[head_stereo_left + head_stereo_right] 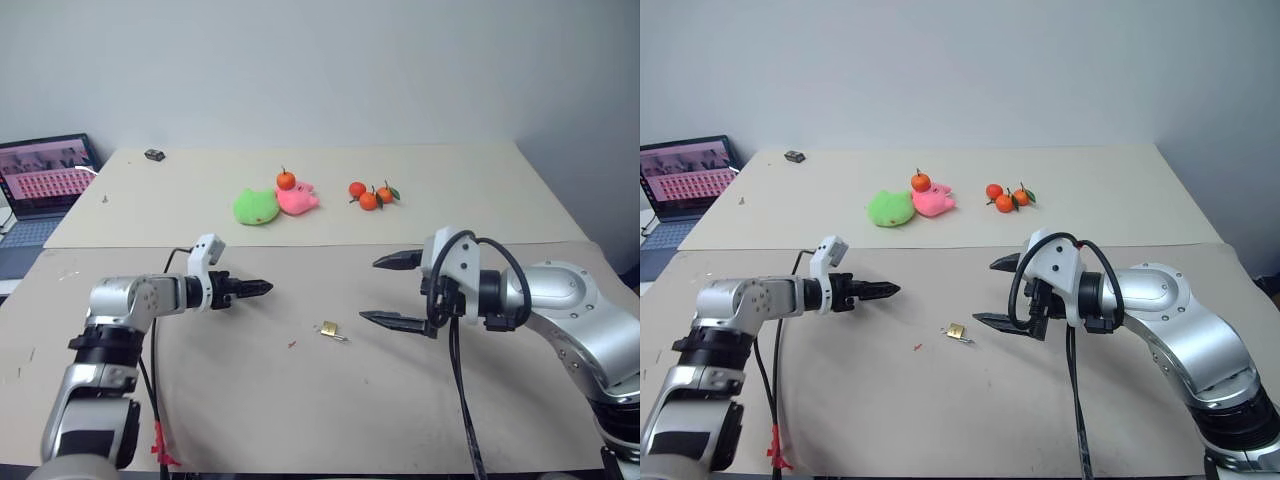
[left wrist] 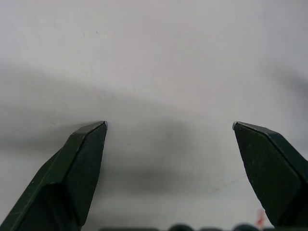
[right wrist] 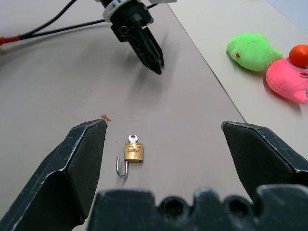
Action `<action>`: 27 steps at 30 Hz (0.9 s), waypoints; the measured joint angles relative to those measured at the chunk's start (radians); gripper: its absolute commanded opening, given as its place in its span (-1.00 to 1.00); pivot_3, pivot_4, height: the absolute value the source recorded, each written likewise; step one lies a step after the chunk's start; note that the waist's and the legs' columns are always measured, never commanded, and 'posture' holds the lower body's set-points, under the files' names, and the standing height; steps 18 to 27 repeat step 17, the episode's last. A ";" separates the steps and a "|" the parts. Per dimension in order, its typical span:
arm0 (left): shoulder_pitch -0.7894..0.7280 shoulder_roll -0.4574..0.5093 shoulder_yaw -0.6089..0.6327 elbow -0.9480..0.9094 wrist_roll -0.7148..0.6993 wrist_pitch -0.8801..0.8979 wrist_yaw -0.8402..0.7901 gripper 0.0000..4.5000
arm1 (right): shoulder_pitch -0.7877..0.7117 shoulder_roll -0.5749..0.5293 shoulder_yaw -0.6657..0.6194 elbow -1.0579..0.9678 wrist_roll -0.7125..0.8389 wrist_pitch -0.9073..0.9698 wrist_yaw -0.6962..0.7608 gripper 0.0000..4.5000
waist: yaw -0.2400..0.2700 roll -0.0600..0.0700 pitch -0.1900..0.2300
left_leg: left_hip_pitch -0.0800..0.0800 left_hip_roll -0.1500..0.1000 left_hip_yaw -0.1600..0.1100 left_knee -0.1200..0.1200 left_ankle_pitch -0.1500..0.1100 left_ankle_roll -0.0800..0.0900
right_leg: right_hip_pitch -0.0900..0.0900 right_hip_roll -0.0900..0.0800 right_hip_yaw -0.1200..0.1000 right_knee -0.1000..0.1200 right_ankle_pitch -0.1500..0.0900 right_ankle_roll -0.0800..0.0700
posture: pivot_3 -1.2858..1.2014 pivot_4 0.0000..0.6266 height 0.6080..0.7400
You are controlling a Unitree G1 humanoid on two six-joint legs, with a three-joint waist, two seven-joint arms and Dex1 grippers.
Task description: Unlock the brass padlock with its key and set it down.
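Honestly, your biggest risk now is disturbing what already looks done: the brass padlock (image 3: 134, 152) lies on the table (image 1: 420, 400) with its shackle swung out and the key (image 3: 133, 138) still in its body, between your two grippers and nearer the right one. Your left gripper (image 1: 262, 288) is well off to the padlock's left, its jaws spread wide and empty. Your right gripper (image 3: 163, 132) hovers just beside the padlock, also spread wide and holding nothing, with the padlock lying ahead of it between its fingers. In my judgement, a careless sweep or drop of that gripper could knock the light padlock away or snap the shackle shut again. The dangling cable could also snag as you withdraw. No writing on the padlock is readable.
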 measured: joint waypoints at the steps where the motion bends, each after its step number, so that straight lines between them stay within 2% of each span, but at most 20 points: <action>1: 0.055 0.026 0.002 -0.071 0.014 -0.093 -0.064 0.99 | 0.025 0.000 -0.016 0.005 0.012 0.006 -0.001 1.00 | 0.002 0.000 0.000 | -0.004 0.000 0.000 0.000 0.000 0.000 | 0.000 -0.001 0.000 0.000 0.000 0.000 | 0.03 -0.52 -0.21; 3: 0.125 0.054 0.008 -0.149 0.051 -0.251 -0.136 0.99 | 0.070 -0.001 -0.044 0.023 0.028 0.018 -0.003 1.00 | 0.013 0.001 -0.001 | -0.004 0.000 0.002 0.000 -0.001 0.001 | 0.000 -0.002 -0.001 -0.002 0.002 -0.003 | 0.03 -0.52 -0.21; 7: 0.184 0.061 0.028 -0.210 0.074 -0.392 -0.208 0.99 | 0.125 -0.004 -0.114 0.031 0.068 0.044 -0.010 1.00 | 0.034 0.002 -0.001 | -0.004 0.000 0.001 0.002 -0.003 0.004 | 0.001 -0.002 -0.002 -0.004 0.001 -0.002 | 0.03 -0.52 -0.21; 12: 0.189 0.061 0.080 -0.253 0.031 -0.410 -0.263 0.99 | 0.249 -0.049 -0.202 0.021 0.100 0.066 0.001 1.00 | 0.041 0.002 -0.001 | -0.005 0.000 0.002 0.004 -0.003 0.005 | 0.002 -0.001 -0.002 -0.004 -0.001 0.000 | 0.03 -0.52 -0.21; 17: 0.151 0.056 0.094 -0.254 0.024 -0.402 -0.260 0.99 | 0.305 -0.065 -0.260 0.017 0.105 0.067 0.001 1.00 | 0.029 0.002 -0.001 | -0.005 0.001 0.001 0.004 -0.003 0.005 | 0.002 0.001 -0.002 -0.003 -0.001 0.000 | 0.03 -0.52 -0.21; 27: 0.151 0.056 0.094 -0.254 0.024 -0.402 -0.260 0.99 | 0.305 -0.065 -0.260 0.017 0.105 0.067 0.001 1.00 | 0.029 0.002 -0.001 | -0.005 0.001 0.001 0.004 -0.003 0.005 | 0.002 0.001 -0.002 -0.003 -0.001 0.000 | 0.03 -0.52 -0.21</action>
